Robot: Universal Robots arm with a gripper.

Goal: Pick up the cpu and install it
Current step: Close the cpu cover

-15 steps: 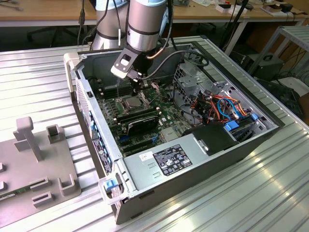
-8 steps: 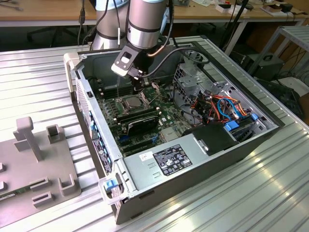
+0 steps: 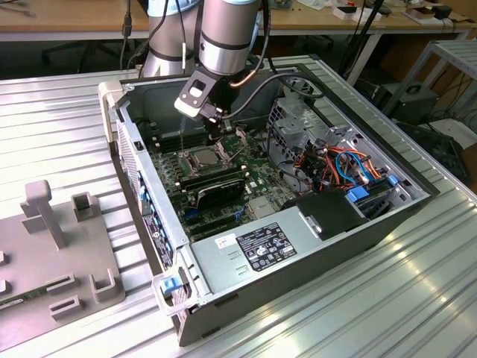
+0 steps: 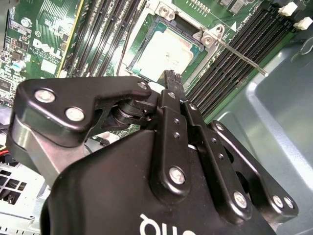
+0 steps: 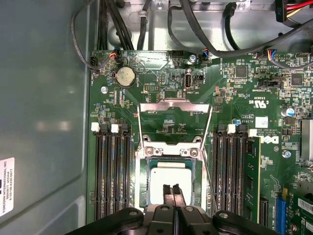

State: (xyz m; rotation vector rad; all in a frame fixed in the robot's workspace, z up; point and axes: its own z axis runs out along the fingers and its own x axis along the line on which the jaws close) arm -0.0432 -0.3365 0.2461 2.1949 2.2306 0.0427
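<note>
Gripper [image 5: 171, 187], fingertips pinched together and empty, hovers over the cpu [image 5: 159, 183], which is seated in its socket [image 5: 145, 188]; the retention frame [image 5: 175, 105] is not yet closed.

Table [image 3: 59, 112]: ribbed aluminium top, silver-grey, grooves running lengthwise. It spreads across the foreground and both sides of the exterior view.
Light: bright and even. White glare streaks the ribs at the exterior view's lower right and along its left edge.
First bench [image 3: 67, 21]: pale wooden top, behind the table at the exterior view's upper left.
Second bench [image 3: 350, 22]: wooden top at the upper right, carrying small items I cannot tell apart.
Cables [image 3: 364, 41]: black leads hanging over the second bench's front edge.
Floor [image 3: 30, 56]: dark, seen beneath the first bench.
Rack [image 3: 456, 56]: grey metal shelving at the exterior view's far right.
Boxes [image 3: 406, 101]: dark, low, just beside the rack.
</note>
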